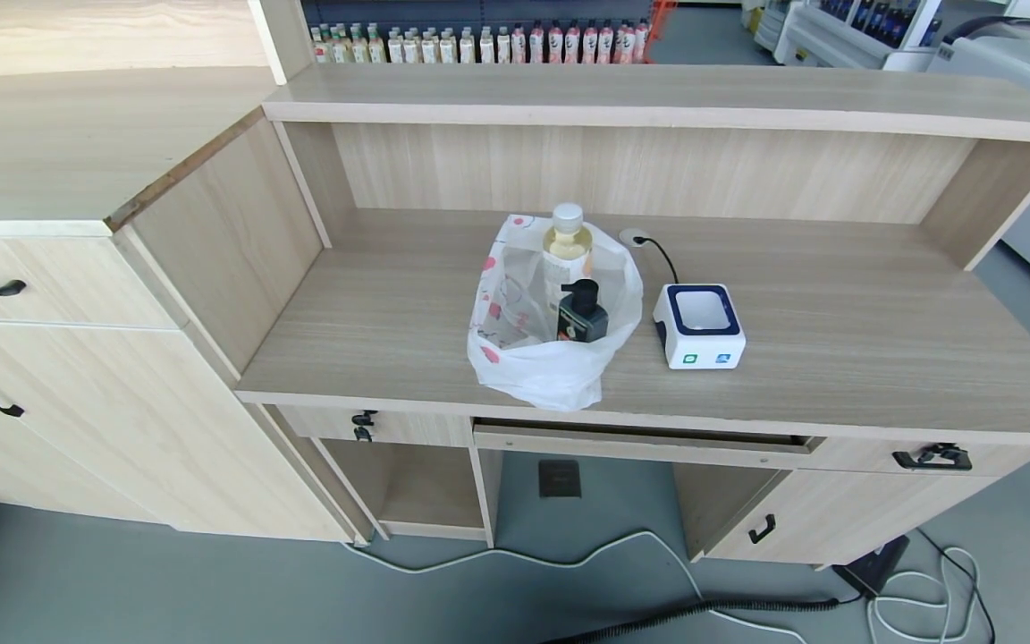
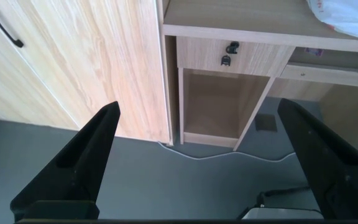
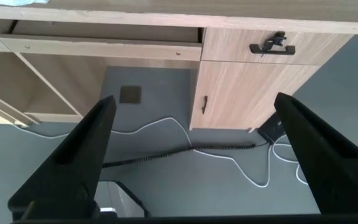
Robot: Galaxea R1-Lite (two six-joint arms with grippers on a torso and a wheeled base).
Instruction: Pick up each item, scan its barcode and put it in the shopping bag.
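Note:
A white plastic shopping bag (image 1: pixel 551 358) stands open on the wooden counter (image 1: pixel 837 340). Inside it stand a tall bottle of yellowish liquid with a white cap (image 1: pixel 566 246) and a small dark bottle with a black pump top (image 1: pixel 582 313). To the bag's right sits a white barcode scanner (image 1: pixel 698 326) with a dark-framed window. My left gripper (image 2: pixel 204 162) hangs open low in front of the counter, above the grey floor, with nothing between its fingers. My right gripper (image 3: pixel 194 162) is likewise open and empty, below the counter's front edge. A corner of the bag (image 2: pixel 347 15) shows over the counter edge.
A raised shelf (image 1: pixel 658 94) runs over the back of the counter, with side walls left and right. Drawers (image 3: pixel 272 46) and open cubbies (image 2: pixel 222 106) lie under the counter. Cables (image 1: pixel 658 581) trail on the floor. A cabinet (image 1: pixel 50 358) stands to the left.

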